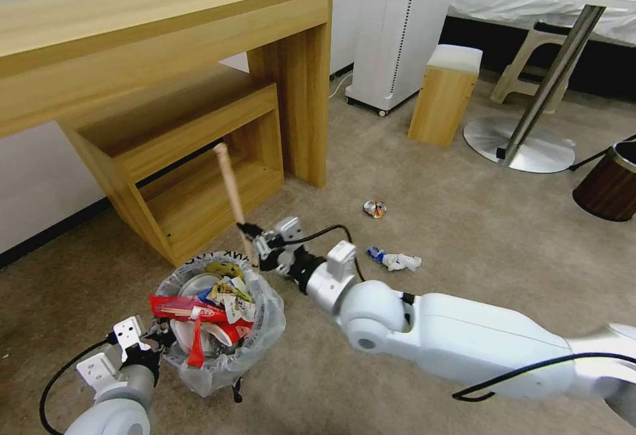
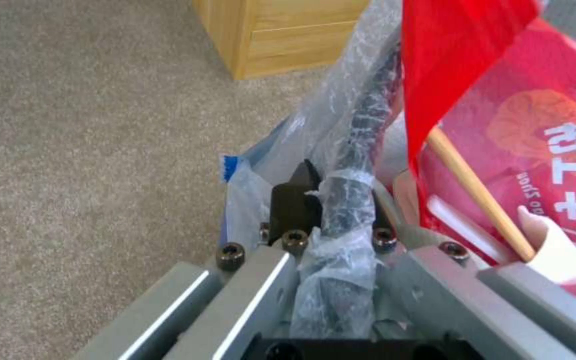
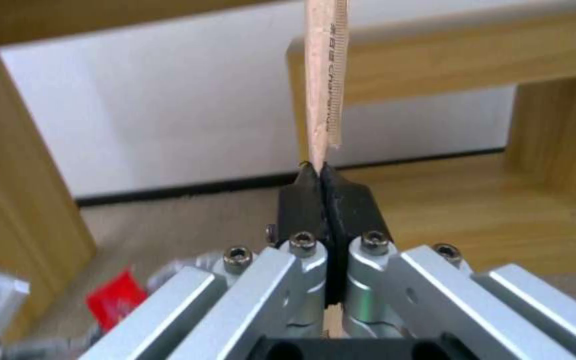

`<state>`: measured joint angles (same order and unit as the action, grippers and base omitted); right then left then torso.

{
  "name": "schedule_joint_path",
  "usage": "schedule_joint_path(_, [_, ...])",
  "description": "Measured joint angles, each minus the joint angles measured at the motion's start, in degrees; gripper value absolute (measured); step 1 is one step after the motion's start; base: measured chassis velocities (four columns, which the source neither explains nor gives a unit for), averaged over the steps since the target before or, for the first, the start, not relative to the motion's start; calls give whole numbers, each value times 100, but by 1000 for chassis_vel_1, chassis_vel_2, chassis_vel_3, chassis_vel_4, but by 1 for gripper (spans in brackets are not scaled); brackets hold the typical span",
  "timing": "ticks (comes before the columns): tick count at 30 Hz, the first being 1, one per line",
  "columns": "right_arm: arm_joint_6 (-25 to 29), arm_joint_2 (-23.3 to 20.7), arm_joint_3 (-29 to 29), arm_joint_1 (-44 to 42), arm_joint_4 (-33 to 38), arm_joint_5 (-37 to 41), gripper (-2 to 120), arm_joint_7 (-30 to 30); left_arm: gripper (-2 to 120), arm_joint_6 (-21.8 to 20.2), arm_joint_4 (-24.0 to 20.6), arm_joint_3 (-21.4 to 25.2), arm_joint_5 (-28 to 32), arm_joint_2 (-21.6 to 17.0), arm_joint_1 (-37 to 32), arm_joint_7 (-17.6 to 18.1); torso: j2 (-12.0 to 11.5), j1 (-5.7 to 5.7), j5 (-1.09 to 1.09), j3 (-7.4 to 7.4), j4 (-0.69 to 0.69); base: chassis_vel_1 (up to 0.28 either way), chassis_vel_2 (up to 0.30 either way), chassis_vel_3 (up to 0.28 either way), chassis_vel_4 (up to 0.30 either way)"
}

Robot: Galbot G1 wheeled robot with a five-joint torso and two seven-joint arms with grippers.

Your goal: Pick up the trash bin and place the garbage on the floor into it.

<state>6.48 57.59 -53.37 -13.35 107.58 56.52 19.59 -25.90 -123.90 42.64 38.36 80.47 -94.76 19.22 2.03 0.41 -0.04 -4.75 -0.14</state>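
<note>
Gripping the bin (image 1: 218, 329) by its near-left rim, the left pincer (image 1: 158, 341) is clamped over the rim and the clear liner; the left wrist view shows the bagged rim wedged between its black fingers (image 2: 295, 202). The bin is at the lower left on the carpet (image 1: 430, 223), just in front of the wooden desk (image 1: 165, 38); whether it rests on the floor or is lifted cannot be told. It is packed with litter: a red wrapper (image 1: 192, 309), crushed cups and crumpled paper.

Just past the bin's far rim, the right pincer (image 1: 255, 236) is closed tight on a long, folded brown paper bag. The paper bag stands nearly upright, tilted slightly left, its lower end at the bin's rim. The right wrist view shows the paper bag pinched between the black fingers (image 3: 301, 200), with no gap between them.

Farther right on the carpet, well apart from the bin, lie a crushed can (image 1: 375, 208) and a crumpled blue-white wrapper (image 1: 395, 260). A brown bin (image 1: 609, 183) stands at the right edge.
</note>
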Motion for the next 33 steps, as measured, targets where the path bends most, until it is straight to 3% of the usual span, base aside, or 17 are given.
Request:
schedule_joint_path(8, [39,378,-328,20,-168,-91,0,7,1,35,-25,27,-33,37,-46,-17,1,0,0,0,0,0,0,0,0])
schedule_joint_path(33, [180,949,-1042,-243,-858,-474,0,-128,1,53,-9,72,93,-20,40,-21,1,-1,0,1,0,0,0,0,0])
